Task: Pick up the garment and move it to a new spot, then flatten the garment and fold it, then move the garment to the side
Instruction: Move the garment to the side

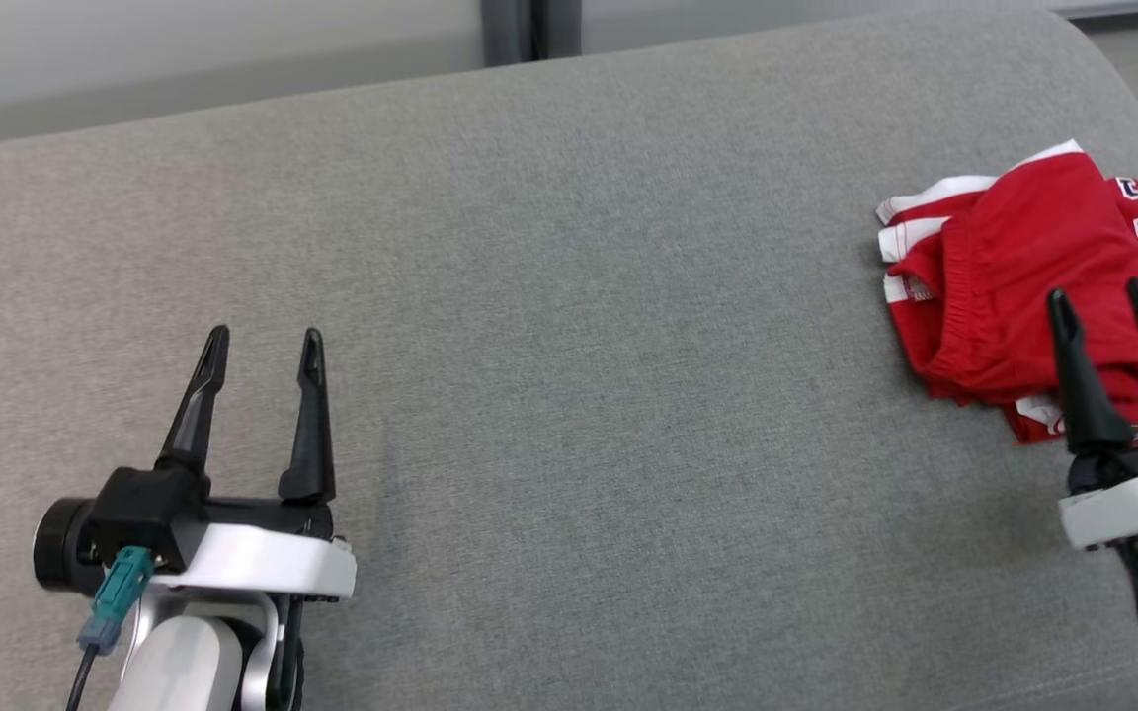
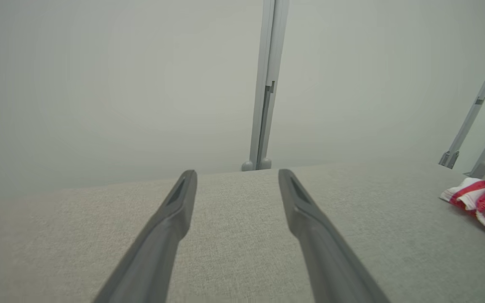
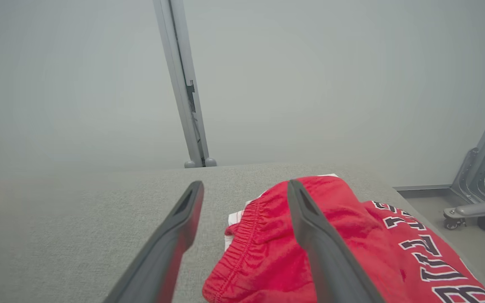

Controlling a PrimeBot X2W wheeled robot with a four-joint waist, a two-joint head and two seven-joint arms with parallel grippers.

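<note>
Left gripper [image 1: 265, 336] fingers were spread wide, holding nothing, over the grey pad [image 1: 569, 296]. Right gripper [image 1: 1099, 293] fingers were also wide apart with nothing clamped, poised at the near edge of the garment [image 1: 1014, 227]; contact unclear. Garment was red and bunched at the pad's right end, and a grey post [image 2: 263, 84] stood beyond the far edge.

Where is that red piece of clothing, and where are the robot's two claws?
garment [image 1: 1014, 247], head view, on the plain red cloth near its middle.
left gripper [image 1: 265, 341], head view, midway between its open fingertips.
right gripper [image 1: 1100, 293], head view, midway between its open fingertips, in front of the garment.
</note>
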